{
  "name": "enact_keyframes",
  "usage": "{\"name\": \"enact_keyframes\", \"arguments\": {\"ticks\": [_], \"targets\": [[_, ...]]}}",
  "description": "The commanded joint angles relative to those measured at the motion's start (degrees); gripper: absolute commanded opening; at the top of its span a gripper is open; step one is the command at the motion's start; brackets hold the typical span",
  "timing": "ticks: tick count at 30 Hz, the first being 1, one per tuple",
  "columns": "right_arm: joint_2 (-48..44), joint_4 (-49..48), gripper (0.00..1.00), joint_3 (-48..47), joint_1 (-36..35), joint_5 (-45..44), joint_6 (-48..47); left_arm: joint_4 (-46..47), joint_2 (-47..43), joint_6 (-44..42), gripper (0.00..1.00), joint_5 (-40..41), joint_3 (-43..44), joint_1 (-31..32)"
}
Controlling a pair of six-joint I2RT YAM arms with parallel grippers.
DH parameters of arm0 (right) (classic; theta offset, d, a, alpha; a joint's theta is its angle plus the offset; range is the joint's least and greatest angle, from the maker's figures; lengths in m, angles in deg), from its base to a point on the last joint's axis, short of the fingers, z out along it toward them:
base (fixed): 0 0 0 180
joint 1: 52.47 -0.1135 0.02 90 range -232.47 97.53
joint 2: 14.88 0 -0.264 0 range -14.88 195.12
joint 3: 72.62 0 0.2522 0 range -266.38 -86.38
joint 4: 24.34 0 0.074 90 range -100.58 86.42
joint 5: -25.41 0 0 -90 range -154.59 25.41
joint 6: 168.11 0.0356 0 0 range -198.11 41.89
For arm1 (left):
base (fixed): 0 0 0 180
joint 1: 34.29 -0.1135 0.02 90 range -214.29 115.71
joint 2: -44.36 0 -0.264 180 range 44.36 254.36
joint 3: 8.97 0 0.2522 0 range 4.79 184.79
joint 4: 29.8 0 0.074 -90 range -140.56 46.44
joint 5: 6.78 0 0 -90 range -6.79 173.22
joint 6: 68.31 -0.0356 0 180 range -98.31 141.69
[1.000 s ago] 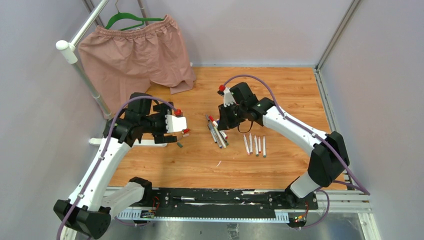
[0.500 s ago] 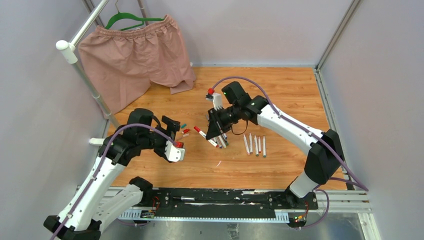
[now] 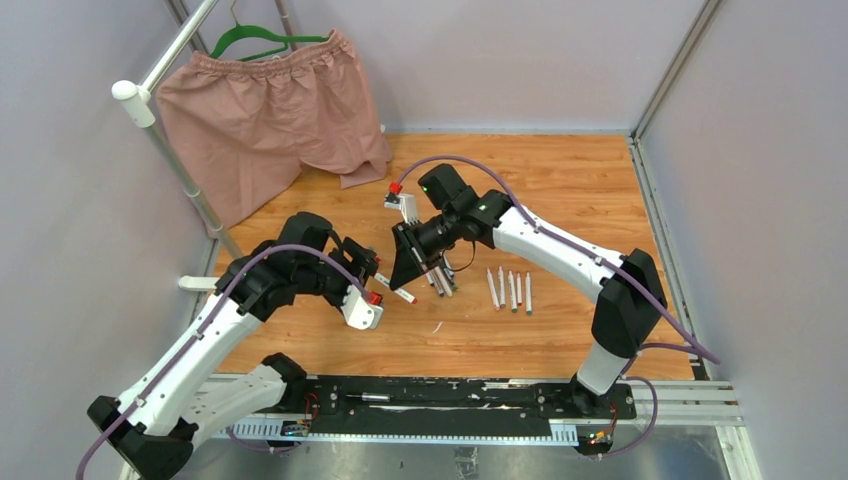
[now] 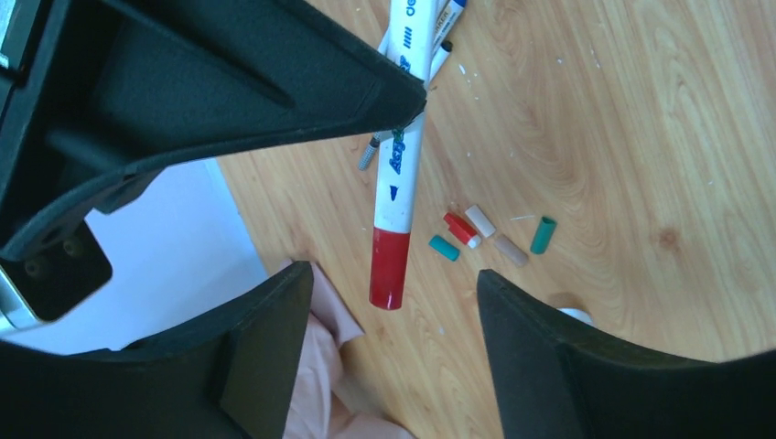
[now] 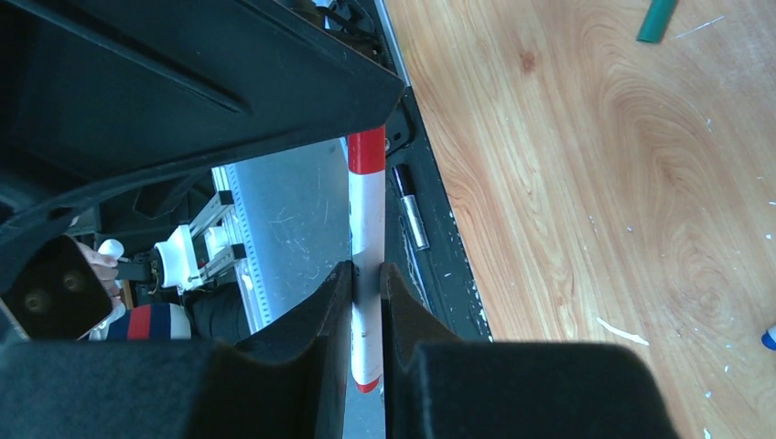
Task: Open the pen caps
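My right gripper (image 3: 405, 268) is shut on the white barrel of a pen (image 5: 366, 229) and holds it above the table. The pen's red cap (image 4: 389, 265) points at my left gripper (image 3: 366, 272). My left gripper (image 4: 393, 279) is open, its fingers (image 4: 265, 357) either side of the cap's end and clear of it. Several loose pen caps, teal (image 4: 444, 248), red (image 4: 460, 229), cream (image 4: 479, 220) and green (image 4: 544, 235), lie on the wood below. More pens lie in a pile (image 3: 441, 276) and in a row (image 3: 510, 290).
Pink shorts (image 3: 270, 110) hang on a green hanger from a white rail (image 3: 170, 150) at the back left. A white bar (image 3: 200, 284) lies at the left edge. A black rail (image 3: 440, 400) runs along the near edge.
My right gripper has carried the red-capped pen left and nearer. My left gripper has left the loose caps and swung right, so it now faces the pen's cap.
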Motion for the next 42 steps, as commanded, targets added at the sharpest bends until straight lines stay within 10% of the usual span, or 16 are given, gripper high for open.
{"name": "enact_keyframes", "arguments": {"ticks": [1,12,19,24,27,29,34,42], "targets": [[0.7,-0.6,0.00,-1.9,-0.9,3.3,2.4,-0.3,0.1,-1.0,0.66,1.8,0.5,1.3],[1.4,-3.8,0.00,-1.9,-1.0,5.3,4.9,-0.2,2.7,0.0,0.38,8.0,-0.1,2.9],[1.2,-5.4,0.00,-0.4,-1.1,5.8,5.4,-0.2,3.3,2.3,0.00,9.7,1.2,2.9],[2.2,-9.4,0.40,-0.2,-1.9,5.1,8.4,-0.2,3.5,5.3,0.00,8.9,3.5,3.1],[3.3,-12.4,0.44,-0.3,-2.6,4.8,10.3,-0.2,4.2,7.5,0.00,9.2,4.8,3.1],[3.4,-14.7,0.42,0.4,-2.7,4.4,11.8,-0.3,4.4,8.5,0.00,9.3,5.4,3.1],[1.9,-17.5,0.00,3.8,-2.5,2.5,14.1,-0.3,4.1,8.0,0.00,10.4,4.9,3.1],[-2.3,-18.1,0.00,10.0,-1.0,1.8,14.7,-0.2,4.8,7.8,0.00,13.2,4.2,3.1]]}}
